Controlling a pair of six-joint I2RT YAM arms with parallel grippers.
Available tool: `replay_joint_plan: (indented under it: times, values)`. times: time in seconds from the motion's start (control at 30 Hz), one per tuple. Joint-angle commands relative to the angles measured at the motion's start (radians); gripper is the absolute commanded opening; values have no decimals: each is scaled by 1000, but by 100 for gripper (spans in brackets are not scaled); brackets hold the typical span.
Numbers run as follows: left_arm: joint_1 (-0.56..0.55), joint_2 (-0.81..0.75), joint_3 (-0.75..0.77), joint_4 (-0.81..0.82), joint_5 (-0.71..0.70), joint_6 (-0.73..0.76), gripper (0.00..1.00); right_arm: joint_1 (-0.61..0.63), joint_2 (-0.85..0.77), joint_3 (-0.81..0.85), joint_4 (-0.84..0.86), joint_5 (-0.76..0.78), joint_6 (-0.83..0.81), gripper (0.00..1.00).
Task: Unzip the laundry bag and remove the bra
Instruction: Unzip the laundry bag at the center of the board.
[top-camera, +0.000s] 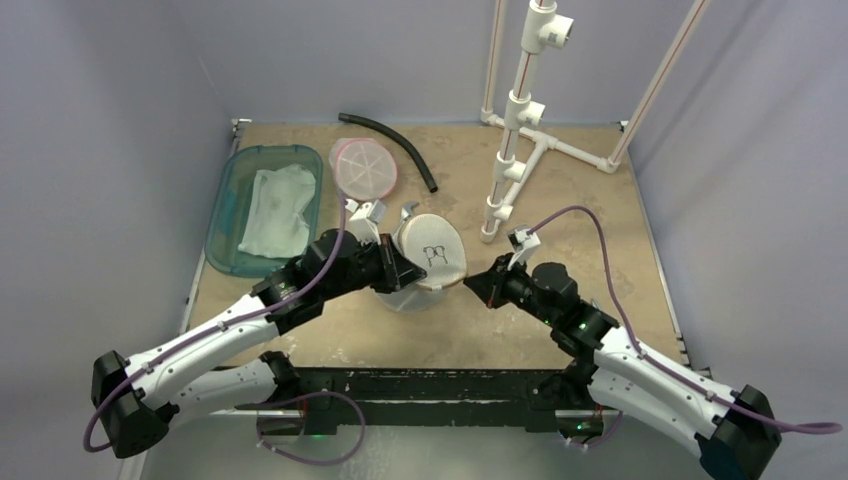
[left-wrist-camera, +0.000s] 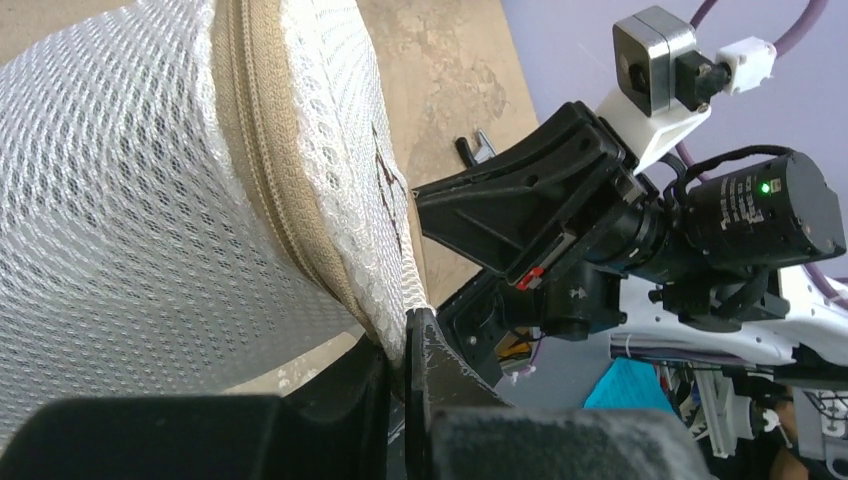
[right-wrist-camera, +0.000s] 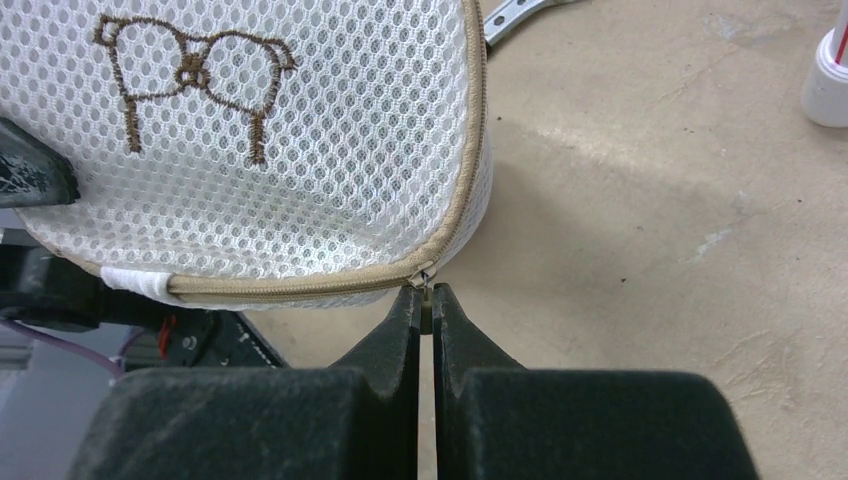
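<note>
The white mesh laundry bag (top-camera: 432, 255) with tan zipper trim and a brown embroidered bra outline stands mid-table, tilted up. My left gripper (top-camera: 405, 272) is shut on the bag's near edge; the left wrist view shows the mesh and tan trim pinched between its fingers (left-wrist-camera: 412, 345). My right gripper (top-camera: 478, 283) is shut on the zipper pull (right-wrist-camera: 425, 290) at the bag's (right-wrist-camera: 280, 150) lower right corner, the tan zipper (right-wrist-camera: 300, 288) still closed to the left of it. The bra is hidden inside the bag.
A teal bin (top-camera: 232, 205) holding white cloth sits at the left. A pink round mesh lid (top-camera: 363, 167) and a black hose (top-camera: 395, 140) lie behind the bag. A white PVC pipe stand (top-camera: 515, 150) rises at the back right.
</note>
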Motion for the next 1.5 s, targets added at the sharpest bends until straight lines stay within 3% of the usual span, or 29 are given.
replay_joint_plan:
  times: [0.0, 0.13, 0.17, 0.2, 0.27, 0.4, 0.57, 0.8, 1.13, 1.33, 1.47]
  values:
    - [3, -66, 35, -7, 42, 117, 0, -2, -36, 19, -45, 70, 20, 0]
    - [4, -70, 25, -19, 53, 148, 0, -2, -63, 21, -13, -12, -28, 0]
    - [4, -67, 21, -14, 57, 148, 0, -2, -66, 26, -8, -53, -36, 11]
    - [4, -62, 17, -10, 63, 150, 0, -2, -70, 39, -20, -82, -41, 29]
    - [5, -52, 17, -3, 68, 155, 0, -1, -87, 68, -63, -107, -51, 46]
    - [4, -40, 36, -11, 66, 182, 0, -1, -135, 127, -131, -145, -67, 62]
    - [5, -44, 88, -43, 40, 233, 0, -2, -168, 165, -202, -182, -5, 69]
    - [4, -97, 80, -20, 64, 277, 0, -3, -184, 138, -142, -132, 90, 71]
    - [4, -148, 57, 4, 187, 301, 0, -8, -148, 169, -95, -119, 92, 69]
    - [5, -168, 50, -11, 203, 305, 0, -26, -143, 170, -100, -127, 87, 62]
    - [4, -179, 45, -11, 215, 308, 0, -51, -151, 142, -70, -182, 95, 48]
